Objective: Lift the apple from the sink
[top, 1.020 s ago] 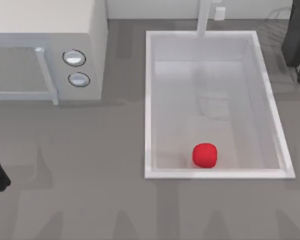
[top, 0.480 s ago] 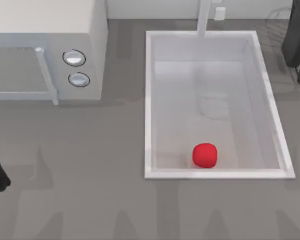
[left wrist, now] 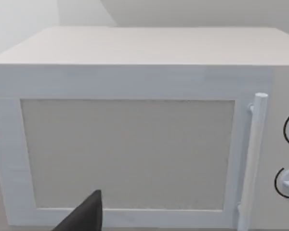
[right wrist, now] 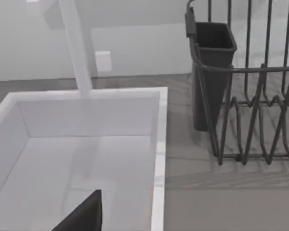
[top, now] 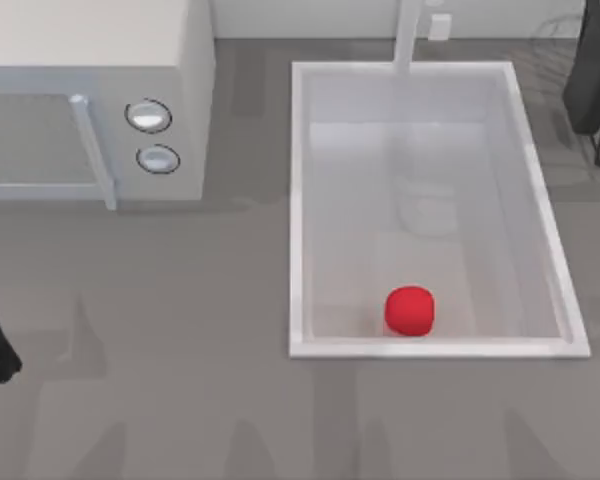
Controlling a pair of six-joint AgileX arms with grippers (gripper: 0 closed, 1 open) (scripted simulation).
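Top view, apple (top: 410, 310) in sink (top: 296, 200), untouched

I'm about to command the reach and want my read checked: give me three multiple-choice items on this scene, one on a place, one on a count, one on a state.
1. Where in the large white rectangular sink is the small bright-red rounded apple?
A. by the faucet post
B. near the wall opposite the faucet post
C. on the rim

2. How many round knobs does the white box-shaped microwave show?
A. one
B. two
C. four

3. The microwave door is:
A. shut
B. wide open
C. missing

Answers: 1 B, the top view shows it far from the white faucet post. 2 B, two stacked knobs. 3 A, flush with the front.
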